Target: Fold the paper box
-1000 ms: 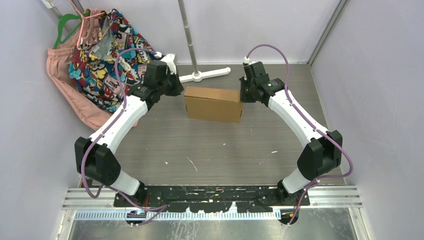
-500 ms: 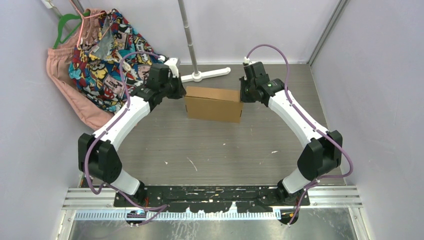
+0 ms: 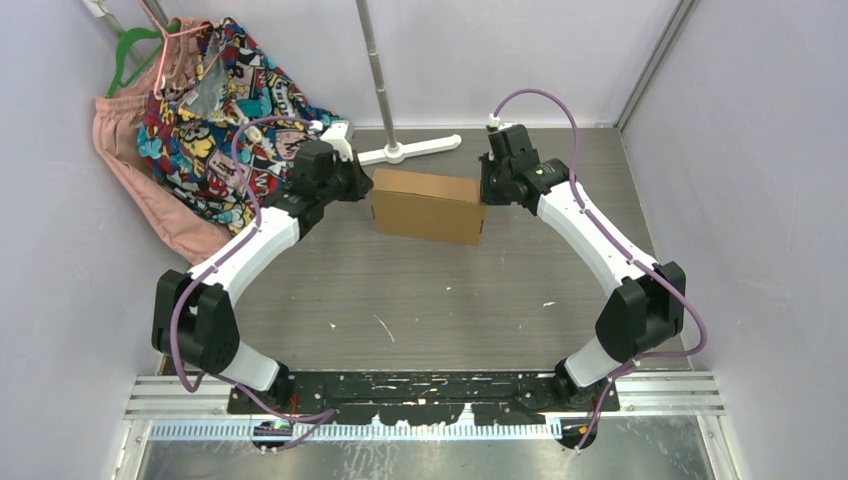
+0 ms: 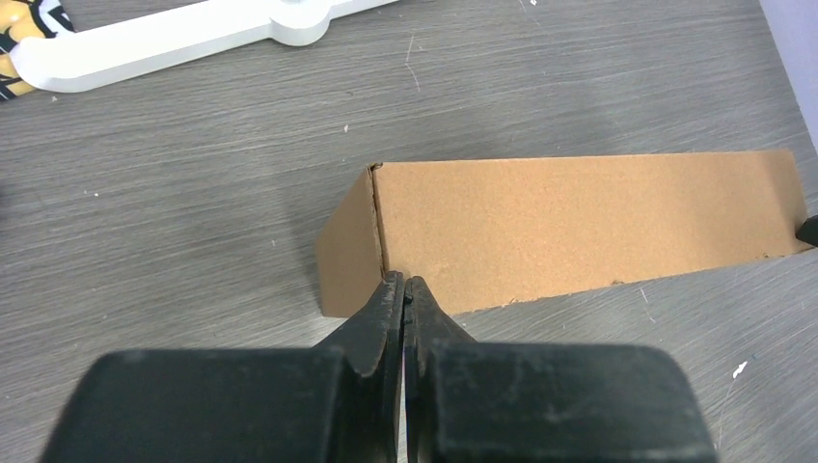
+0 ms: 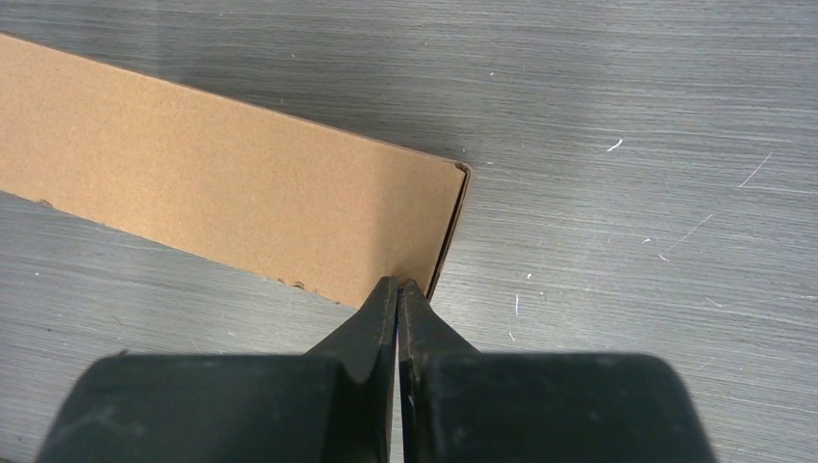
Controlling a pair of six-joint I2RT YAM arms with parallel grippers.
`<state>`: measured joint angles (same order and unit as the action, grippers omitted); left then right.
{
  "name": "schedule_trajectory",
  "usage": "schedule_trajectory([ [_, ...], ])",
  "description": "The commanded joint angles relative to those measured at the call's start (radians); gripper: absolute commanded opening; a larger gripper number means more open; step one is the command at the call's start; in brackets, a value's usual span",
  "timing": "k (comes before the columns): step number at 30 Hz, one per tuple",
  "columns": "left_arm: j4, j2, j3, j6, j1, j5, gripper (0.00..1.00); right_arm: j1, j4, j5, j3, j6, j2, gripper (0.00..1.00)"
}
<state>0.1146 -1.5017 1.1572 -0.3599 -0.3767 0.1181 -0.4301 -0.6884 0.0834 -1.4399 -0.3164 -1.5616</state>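
Brown cardboard, the paper box sits folded just in front of the white stand base, the left gripper and right gripper both clenched empty against its ends, so uneven pushing could skew it or pop a flap.

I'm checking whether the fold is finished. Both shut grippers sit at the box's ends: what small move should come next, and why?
Probably a move left along the box's top to its middle by the right gripper, with the left gripper staying at the left end. The box looks closed and rectangular, and both shut tips sit right at its end walls, so the left one can steady the box meanwhile.
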Motion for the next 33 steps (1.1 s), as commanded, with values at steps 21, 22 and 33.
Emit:
schedule_trajectory([
  [21, 0.248, -0.038, 0.019, -0.019, -0.011, 0.023, 0.00, -0.022, -0.045, -0.221, -0.241, -0.030, -0.091, 0.21],
  [22, 0.249, -0.040, 0.022, -0.022, -0.011, 0.030, 0.00, -0.033, -0.053, -0.219, -0.264, -0.028, -0.110, 0.21],
  [33, 0.307, -0.092, 0.100, -0.042, -0.012, 0.078, 0.01, -0.163, -0.148, -0.126, -0.557, 0.005, -0.338, 0.21],
])
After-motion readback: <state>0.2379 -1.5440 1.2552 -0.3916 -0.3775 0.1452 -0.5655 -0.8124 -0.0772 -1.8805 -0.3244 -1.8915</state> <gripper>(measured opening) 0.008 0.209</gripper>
